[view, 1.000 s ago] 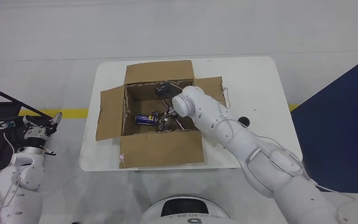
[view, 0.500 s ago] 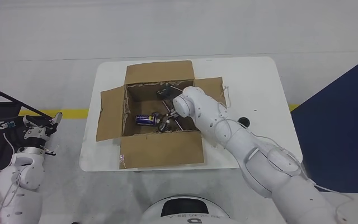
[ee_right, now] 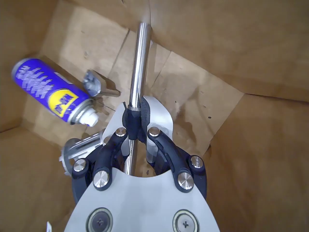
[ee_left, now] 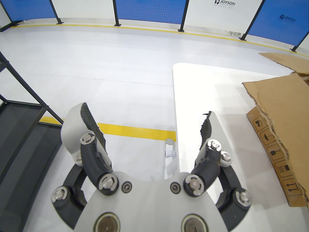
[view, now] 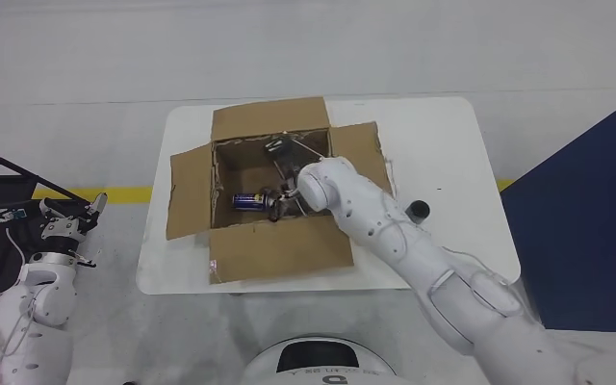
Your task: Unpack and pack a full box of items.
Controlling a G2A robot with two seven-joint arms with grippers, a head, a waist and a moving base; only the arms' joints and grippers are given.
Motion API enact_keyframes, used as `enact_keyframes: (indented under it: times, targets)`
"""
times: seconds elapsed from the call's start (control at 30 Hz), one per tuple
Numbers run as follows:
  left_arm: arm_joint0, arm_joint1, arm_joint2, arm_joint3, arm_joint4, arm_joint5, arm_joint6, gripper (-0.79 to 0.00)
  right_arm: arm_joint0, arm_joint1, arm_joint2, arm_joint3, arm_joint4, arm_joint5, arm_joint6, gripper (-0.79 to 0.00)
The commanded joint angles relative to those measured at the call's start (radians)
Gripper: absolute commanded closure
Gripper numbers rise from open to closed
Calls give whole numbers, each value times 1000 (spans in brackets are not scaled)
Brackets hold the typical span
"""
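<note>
Evidently mid-unpacking: inside the box the right tool is clamped on a metal rod, while a spray can and small metal parts lie on the box floor beside it. The left tool hangs with fingers spread and empty, well apart from the box and beyond the worktop edge. Most of the unpacking and all of the repacking appear left to do.

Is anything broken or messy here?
Yes. The cardboard box has a ragged, torn edge on the flap nearest the left hand. Inside, the blue spray can lies tipped on its side.
</note>
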Motion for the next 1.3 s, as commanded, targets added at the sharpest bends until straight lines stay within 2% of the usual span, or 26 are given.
enact_keyframes:
  times: [0.0, 0.1, 0.2, 0.33, 0.57, 0.63, 0.73, 0.83, 0.9, 1.1, 1.27]
  targets:
    - [0, 0, 0, 0, 0, 0, 0, -785, -74, 34, 61, -119, -41, -20, -53, 0]
    - [0, 0, 0, 0, 0, 0, 0, -785, -198, 81, 156, -287, -93, -69, -107, 0]
    - [0, 0, 0, 0, 0, 0, 0, -785, -299, 116, 241, -415, -113, -127, -94, 0]
    - [0, 0, 0, 0, 0, 0, 0, -785, -328, 129, 287, -445, -111, -131, -19, 0]
    - [0, 0, 0, 0, 0, 0, 0, -785, -220, 98, 207, -314, -100, -75, 60, 0]
    - [0, 0, 0, 0, 0, 0, 0, -785, -175, 82, 171, -251, -91, -67, 79, -92]
    - [0, 0, 0, 0, 0, 0, 0, -785, -113, 59, 124, -161, -71, -72, 102, -182]
    - [0, 0, 0, 0, 0, 0, 0, -785, -63, 36, 83, -83, -61, -63, 115, -256]
    - [0, 0, 0, 0, 0, 0, 0, -785, -36, 21, 58, -45, -46, -72, 117, -277]
    - [0, 0, 0, 0, 0, 0, 0, -785, 27, -26, -7, 83, -26, -65, 104, -274]
    - [0, 0, 0, 0, 0, 0, 0, -785, 57, -56, -41, 159, -19, -61, 92, -219]
